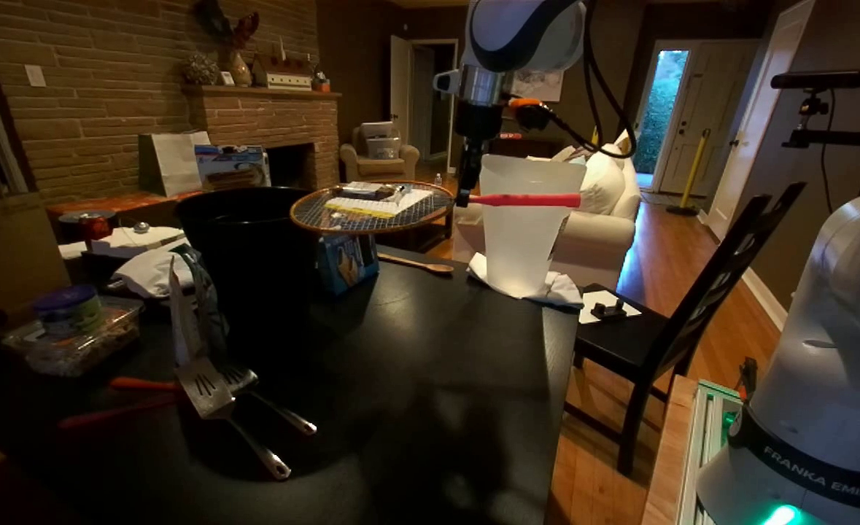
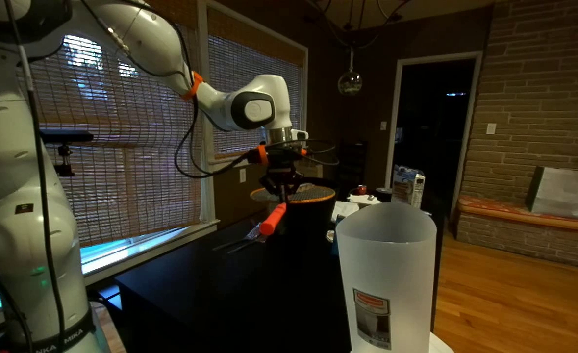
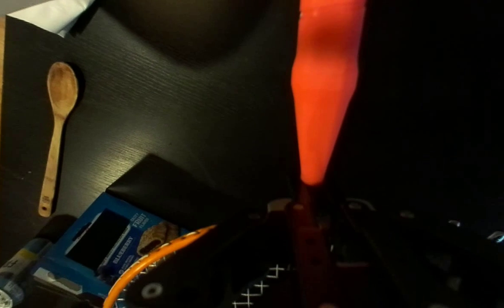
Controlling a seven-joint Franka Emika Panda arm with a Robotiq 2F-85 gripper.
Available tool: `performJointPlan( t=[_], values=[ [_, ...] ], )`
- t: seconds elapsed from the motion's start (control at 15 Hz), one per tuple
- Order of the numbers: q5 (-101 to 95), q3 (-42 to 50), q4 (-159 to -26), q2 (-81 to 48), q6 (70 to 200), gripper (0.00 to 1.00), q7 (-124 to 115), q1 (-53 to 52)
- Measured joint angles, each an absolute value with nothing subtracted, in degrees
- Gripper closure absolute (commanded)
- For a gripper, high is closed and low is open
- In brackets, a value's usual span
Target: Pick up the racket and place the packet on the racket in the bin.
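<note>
While claw (image 1: 464, 197) grips racket (image 1: 438, 208), packet (image 2: 306, 187) atop

Bluish light (image 1: 631, 254) is gleaming on a wooden floor (image 1: 674, 251) beside a white sofa (image 1: 597, 232). Left of the sofa, a brick wall (image 1: 109, 95) is rising; beyond the sofa, a narrow window (image 1: 669, 102) is glowing beside a door (image 1: 725, 109); right of the sofa, a black chair (image 1: 634, 348) is standing.
</note>
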State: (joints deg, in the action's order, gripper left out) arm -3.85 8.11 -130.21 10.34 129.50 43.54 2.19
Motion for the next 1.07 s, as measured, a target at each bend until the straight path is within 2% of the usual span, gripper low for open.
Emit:
performJointPlan(
  t=[0.47, 1.07],
  values=[
    [-3.83, 6.84, -123.50, 8.10, 127.22, 0.97, 43.54, 1.73],
    [-5.33, 3.74, -111.13, -1.24, 119.95, 0.97, 43.54, 1.47]
  ],
)
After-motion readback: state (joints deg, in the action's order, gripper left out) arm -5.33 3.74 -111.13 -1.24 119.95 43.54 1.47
